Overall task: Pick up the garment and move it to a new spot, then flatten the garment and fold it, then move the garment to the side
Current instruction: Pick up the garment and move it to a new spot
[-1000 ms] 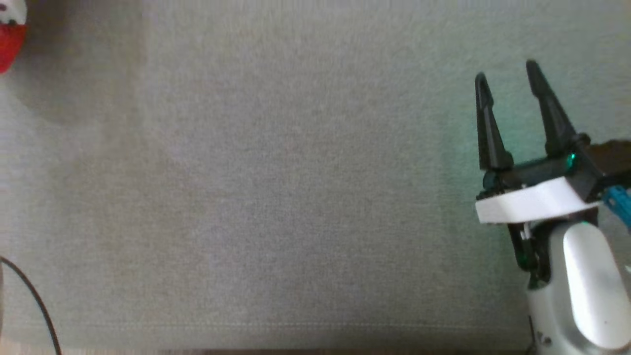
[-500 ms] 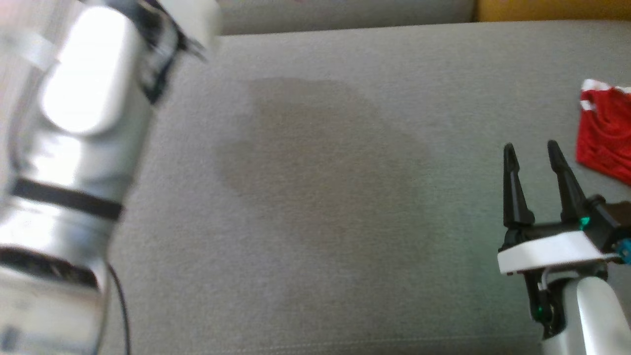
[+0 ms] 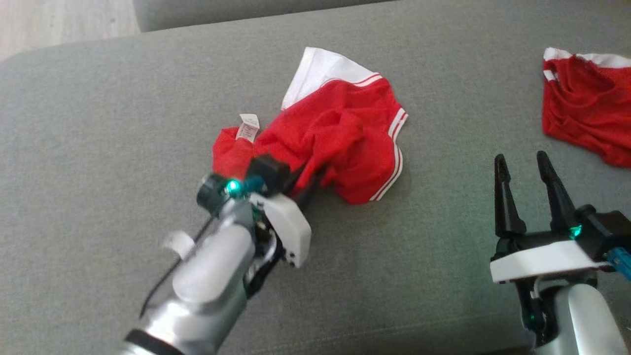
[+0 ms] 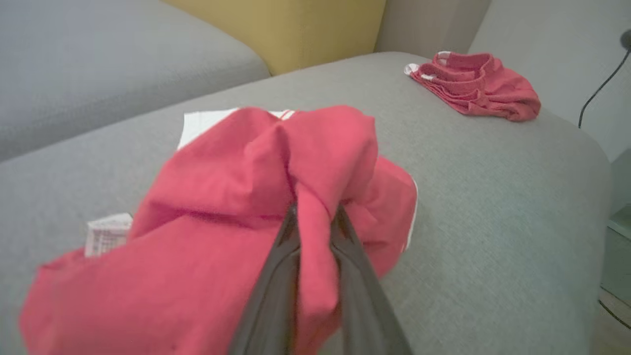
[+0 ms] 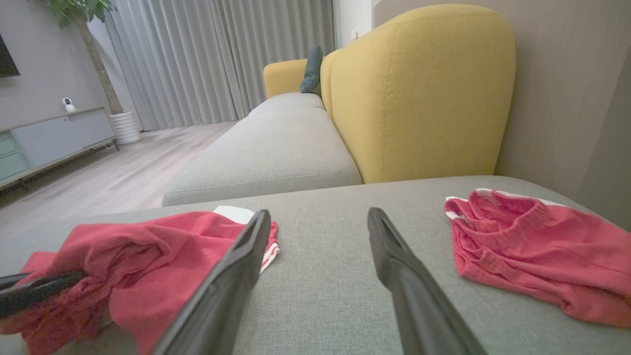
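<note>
A crumpled red garment [image 3: 340, 133] with white trim and a white label lies in a heap in the middle of the grey couch cushion [image 3: 98, 123]. My left gripper [image 3: 308, 180] reaches into its near edge. In the left wrist view the left gripper [image 4: 313, 217] is shut on a fold of the red garment [image 4: 236, 187], which bunches up between the two fingers. The right gripper [image 3: 521, 159] hovers open over bare cushion at the lower right, apart from the cloth. From the right wrist, the garment [image 5: 162, 246] sits left of the open right gripper [image 5: 318, 217].
A second red garment [image 3: 586, 108] lies folded at the cushion's far right [image 4: 475, 86] [image 5: 537, 246]. A yellow couch back [image 5: 419, 93] rises behind it. Wooden floor [image 3: 59, 19] shows past the cushion's far left corner. A dark cable [image 4: 601, 84] hangs at the right.
The head camera has swung, so the whole picture has shifted. The left arm, a blur at the left edge before, now shows mid-picture, shut on the garment. The right gripper stays open.
</note>
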Motion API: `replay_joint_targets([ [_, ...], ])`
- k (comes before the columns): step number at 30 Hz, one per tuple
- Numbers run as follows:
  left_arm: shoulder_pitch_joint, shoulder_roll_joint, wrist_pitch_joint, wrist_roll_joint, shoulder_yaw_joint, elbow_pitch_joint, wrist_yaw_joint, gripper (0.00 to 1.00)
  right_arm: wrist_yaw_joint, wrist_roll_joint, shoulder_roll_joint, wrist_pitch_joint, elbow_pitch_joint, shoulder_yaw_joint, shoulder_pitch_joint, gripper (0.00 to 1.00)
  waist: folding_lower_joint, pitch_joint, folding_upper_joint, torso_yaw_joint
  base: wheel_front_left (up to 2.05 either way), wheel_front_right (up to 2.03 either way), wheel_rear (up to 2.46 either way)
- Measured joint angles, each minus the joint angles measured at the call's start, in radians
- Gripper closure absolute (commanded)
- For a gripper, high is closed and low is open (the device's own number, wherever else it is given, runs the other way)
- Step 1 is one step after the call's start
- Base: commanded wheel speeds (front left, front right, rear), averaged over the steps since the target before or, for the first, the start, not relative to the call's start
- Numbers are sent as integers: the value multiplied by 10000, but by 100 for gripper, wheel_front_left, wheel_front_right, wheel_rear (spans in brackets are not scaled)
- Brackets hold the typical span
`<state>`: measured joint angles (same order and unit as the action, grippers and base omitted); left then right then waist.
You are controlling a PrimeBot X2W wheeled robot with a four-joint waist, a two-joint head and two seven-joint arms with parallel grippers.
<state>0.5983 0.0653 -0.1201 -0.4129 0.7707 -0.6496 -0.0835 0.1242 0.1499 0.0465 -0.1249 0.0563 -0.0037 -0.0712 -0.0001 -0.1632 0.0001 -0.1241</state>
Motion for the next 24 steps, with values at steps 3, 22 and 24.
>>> replay_joint_targets([
  [3,-298,-56,-332,-35,222,-104,109,0,0,2,0,-81,134,-2,-2,0,0,-83,0,-46,0,0,0],
  [22,-2543,920,-1279,-596,-1246,2537,1781,0,0,0,-4,-117,617,-280,284,0,0,1121,0,930,0,0,0],
  [24,-3043,1114,-1281,-648,-1532,2974,2096,0,0,0,-4,-119,667,-305,480,0,0,1277,0,1018,0,0,0],
])
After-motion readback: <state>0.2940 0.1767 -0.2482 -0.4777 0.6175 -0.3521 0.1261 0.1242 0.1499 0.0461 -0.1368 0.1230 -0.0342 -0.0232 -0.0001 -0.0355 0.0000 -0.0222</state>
